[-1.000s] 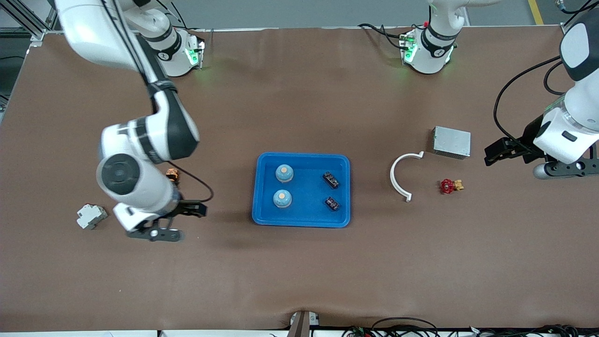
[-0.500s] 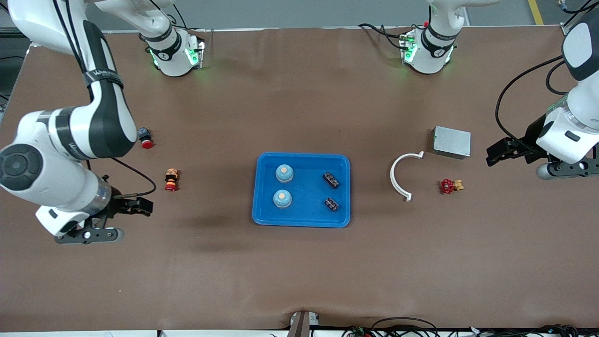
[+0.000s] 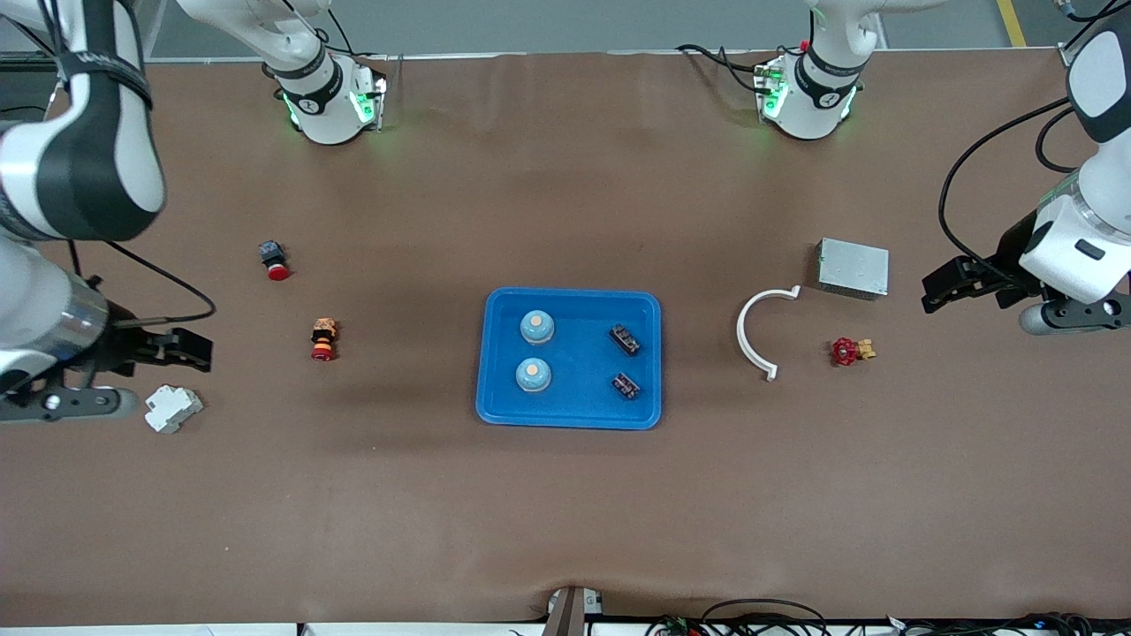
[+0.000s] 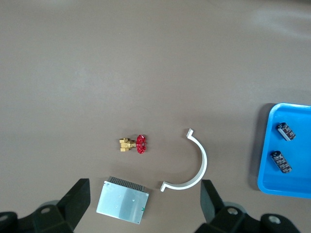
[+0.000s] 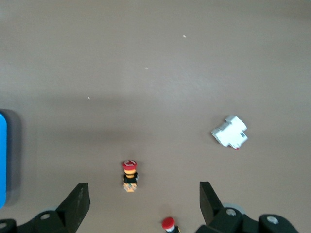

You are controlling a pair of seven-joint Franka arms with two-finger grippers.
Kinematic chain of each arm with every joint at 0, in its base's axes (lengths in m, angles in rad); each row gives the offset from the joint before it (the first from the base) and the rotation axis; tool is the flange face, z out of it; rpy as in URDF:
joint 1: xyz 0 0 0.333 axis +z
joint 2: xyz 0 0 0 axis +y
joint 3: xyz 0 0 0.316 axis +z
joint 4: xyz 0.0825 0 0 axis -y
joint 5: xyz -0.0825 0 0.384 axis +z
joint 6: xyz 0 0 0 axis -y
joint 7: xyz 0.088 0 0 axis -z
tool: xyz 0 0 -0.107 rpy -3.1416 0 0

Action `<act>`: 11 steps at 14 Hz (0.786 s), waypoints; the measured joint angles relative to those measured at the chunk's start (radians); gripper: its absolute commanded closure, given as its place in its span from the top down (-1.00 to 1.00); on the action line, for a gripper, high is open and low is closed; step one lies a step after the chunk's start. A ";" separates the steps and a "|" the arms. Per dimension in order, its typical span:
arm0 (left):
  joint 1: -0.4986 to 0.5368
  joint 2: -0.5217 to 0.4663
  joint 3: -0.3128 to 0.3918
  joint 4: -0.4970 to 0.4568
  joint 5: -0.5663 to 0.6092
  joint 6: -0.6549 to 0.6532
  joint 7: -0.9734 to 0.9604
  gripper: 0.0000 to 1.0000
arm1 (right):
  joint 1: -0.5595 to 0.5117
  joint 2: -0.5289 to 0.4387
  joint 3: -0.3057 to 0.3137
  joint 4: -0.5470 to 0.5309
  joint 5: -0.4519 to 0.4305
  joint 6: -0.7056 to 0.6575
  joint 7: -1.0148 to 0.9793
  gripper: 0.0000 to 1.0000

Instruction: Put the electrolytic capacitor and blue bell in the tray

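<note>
The blue tray (image 3: pixel 495 411) lies mid-table. In it are two blue bells (image 3: pixel 537 327) (image 3: pixel 533 374) and two dark electrolytic capacitors (image 3: pixel 624 339) (image 3: pixel 627 385). The left wrist view shows the tray's edge (image 4: pixel 265 165) and both capacitors (image 4: pixel 286 131) (image 4: pixel 281 161). My left gripper (image 3: pixel 932 294) (image 4: pixel 146 204) is open and empty, up over the table's left-arm end beside the grey box. My right gripper (image 3: pixel 201 352) (image 5: pixel 144 204) is open and empty, up over the right-arm end near a white breaker. A sliver of the tray (image 5: pixel 2 160) shows in the right wrist view.
A grey metal box (image 3: pixel 853 268), a white curved bracket (image 3: pixel 749 340) and a red-handled brass valve (image 3: pixel 846 352) lie toward the left arm's end. A white breaker (image 3: pixel 173 408), a red push button (image 3: pixel 275 261) and an orange-and-red button (image 3: pixel 323 340) lie toward the right arm's end.
My right arm has swung away from the tray toward its end of the table, uncovering the red button and the breaker. My left gripper has stayed in place.
</note>
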 measured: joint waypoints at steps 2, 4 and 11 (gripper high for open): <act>-0.004 -0.001 -0.001 0.021 0.000 -0.015 0.000 1.00 | -0.025 -0.022 -0.001 -0.001 0.000 -0.032 -0.001 1.00; -0.004 -0.002 -0.001 0.046 0.000 -0.044 0.000 1.00 | -0.055 -0.034 -0.002 -0.001 0.001 -0.047 -0.002 1.00; -0.003 -0.005 0.000 0.097 0.000 -0.156 0.098 1.00 | -0.101 -0.128 -0.001 -0.022 0.053 -0.059 -0.003 1.00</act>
